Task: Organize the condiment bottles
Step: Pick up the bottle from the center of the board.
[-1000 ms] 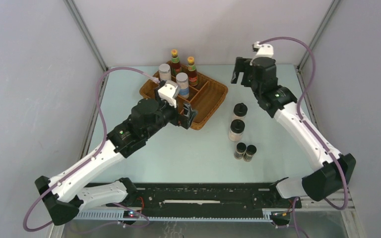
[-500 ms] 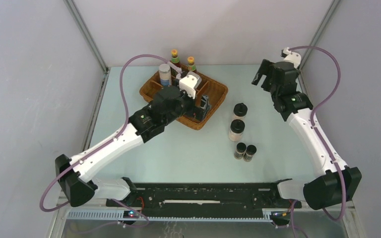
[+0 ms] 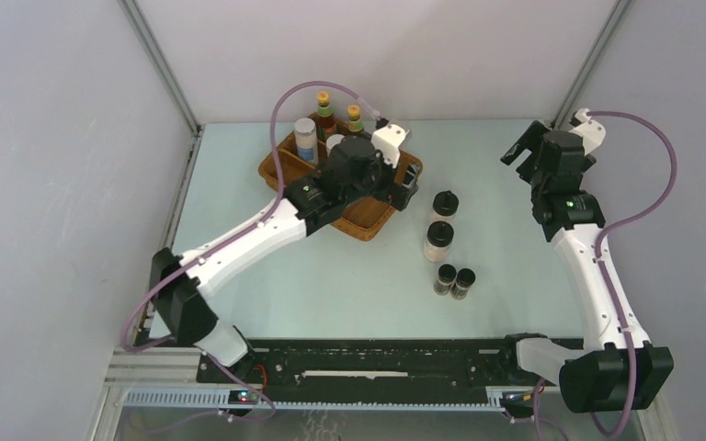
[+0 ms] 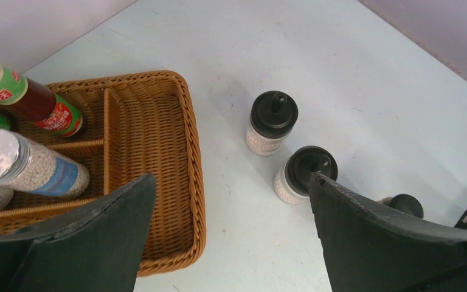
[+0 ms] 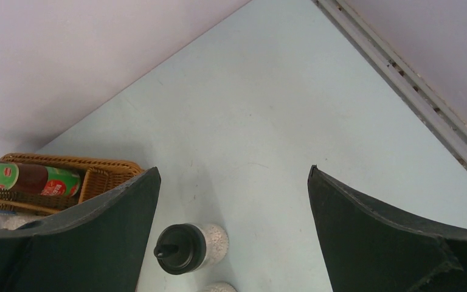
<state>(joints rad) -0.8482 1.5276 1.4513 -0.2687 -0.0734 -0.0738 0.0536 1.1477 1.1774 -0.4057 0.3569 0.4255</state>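
Observation:
Two red-brown sauce bottles and two silver-lidded jars stand in the wicker tray. Two black-capped shakers and two dark vials stand on the table right of it. My left gripper hangs open over the tray's right end, empty. In the left wrist view the tray rim and both shakers lie below the open left gripper. My right gripper is open and empty at the far right, with bare table below it.
A metal frame rail runs along the table's right edge close to the right gripper. The left arm covers much of the tray's middle and right compartments. Grey walls enclose the table on three sides.
The left arm has swung right and farther across the tray to its right end. The right arm has drawn back to the right, away from the tray. Both grippers stay open.

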